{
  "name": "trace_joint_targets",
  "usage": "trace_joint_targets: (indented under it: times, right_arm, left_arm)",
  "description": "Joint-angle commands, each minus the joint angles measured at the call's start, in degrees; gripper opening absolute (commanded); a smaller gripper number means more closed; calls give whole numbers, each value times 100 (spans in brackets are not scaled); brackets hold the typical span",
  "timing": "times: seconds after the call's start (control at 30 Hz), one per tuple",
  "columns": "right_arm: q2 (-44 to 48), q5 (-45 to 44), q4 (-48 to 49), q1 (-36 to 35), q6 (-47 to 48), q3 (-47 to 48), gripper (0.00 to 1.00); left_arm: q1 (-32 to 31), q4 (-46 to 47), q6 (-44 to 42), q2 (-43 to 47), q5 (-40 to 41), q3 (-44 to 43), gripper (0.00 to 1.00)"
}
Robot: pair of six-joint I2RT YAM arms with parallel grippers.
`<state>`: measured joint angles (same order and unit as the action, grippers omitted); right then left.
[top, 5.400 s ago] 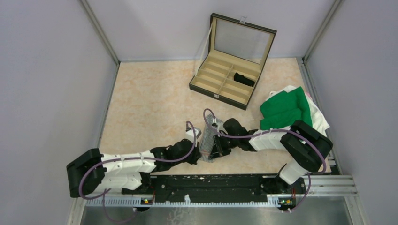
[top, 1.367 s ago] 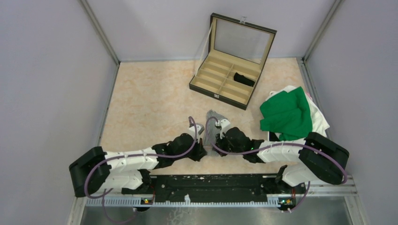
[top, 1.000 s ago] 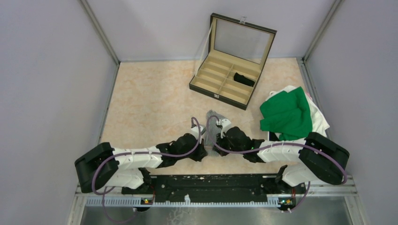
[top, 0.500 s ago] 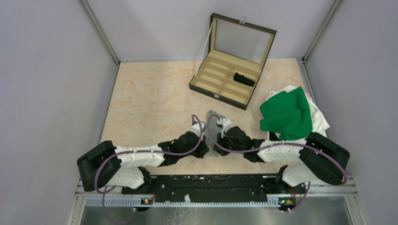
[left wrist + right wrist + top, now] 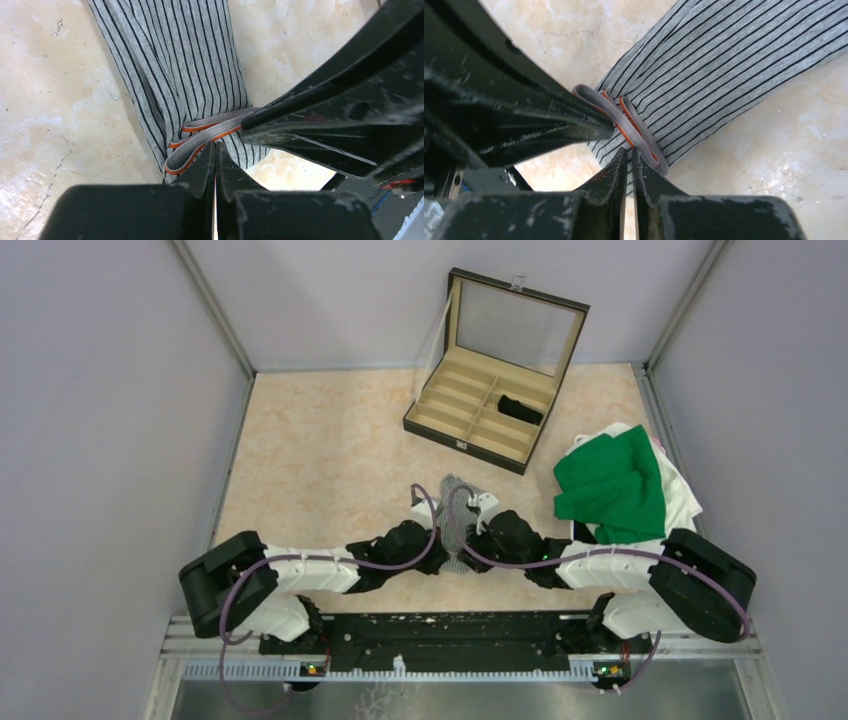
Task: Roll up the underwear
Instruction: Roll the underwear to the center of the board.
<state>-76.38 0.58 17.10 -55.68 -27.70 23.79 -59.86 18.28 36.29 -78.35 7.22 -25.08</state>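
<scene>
Nearest, left fingers and right fingers, each shut, tips meeting at orange-edged waistband of grey striped fabric underwear lying on beige marbled counter; beyond, green cloth heap, then open compartmented case with small black underwear.

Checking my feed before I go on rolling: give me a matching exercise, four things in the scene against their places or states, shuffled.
Things:
1. striped grey underwear
2. black underwear
3. green cloth
4. case lid

Places or states:
A. standing open
B. in a compartment of the case
C. atop white fabric at the right edge of the table
D. on the table, between the left pincer and the right pincer

Pairs: 1-D, 2-B, 3-C, 4-A.
</scene>
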Motion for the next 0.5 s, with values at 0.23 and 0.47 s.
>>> trace_joint_targets:
  times: [0.23,0.47]
  right_arm:
    - [1608,-443,512,31,2807,-219,39]
    - [1774,263,-1055,-170,5680,437,44]
  left_arm:
    - [35,-153,298,-277,311,434,0]
    - [55,-151,311,-420,247,443,0]
